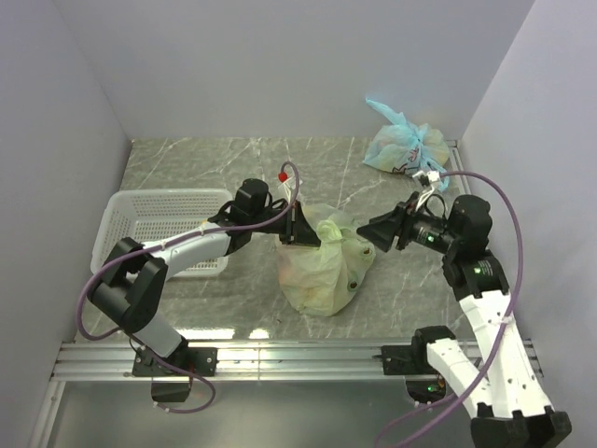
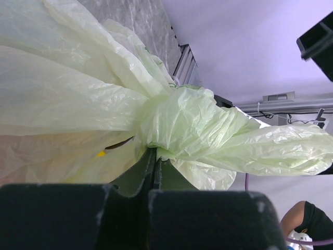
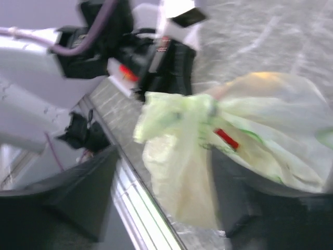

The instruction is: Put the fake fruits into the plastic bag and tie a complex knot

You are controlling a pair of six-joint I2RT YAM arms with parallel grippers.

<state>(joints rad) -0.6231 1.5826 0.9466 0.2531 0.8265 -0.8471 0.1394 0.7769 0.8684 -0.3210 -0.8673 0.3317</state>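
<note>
The pale yellow-green plastic bag (image 1: 322,271) sits on the table's middle, bulging with the fake fruits, which show only as faint pink and yellow shapes through the film (image 2: 100,153). Its handle ends are twisted into a knot (image 1: 338,227) on top, also visible in the left wrist view (image 2: 177,117) and, blurred, in the right wrist view (image 3: 203,107). My left gripper (image 1: 312,231) (image 2: 155,153) is shut on the plastic just under the knot. My right gripper (image 1: 367,231) (image 3: 166,156) is open, its jaws wide apart just short of the bag's loose end.
A white mesh basket (image 1: 154,224) stands at the left. A light blue tied bag (image 1: 406,145) lies at the back right. The metal rail (image 1: 280,359) runs along the near edge, close to the bag.
</note>
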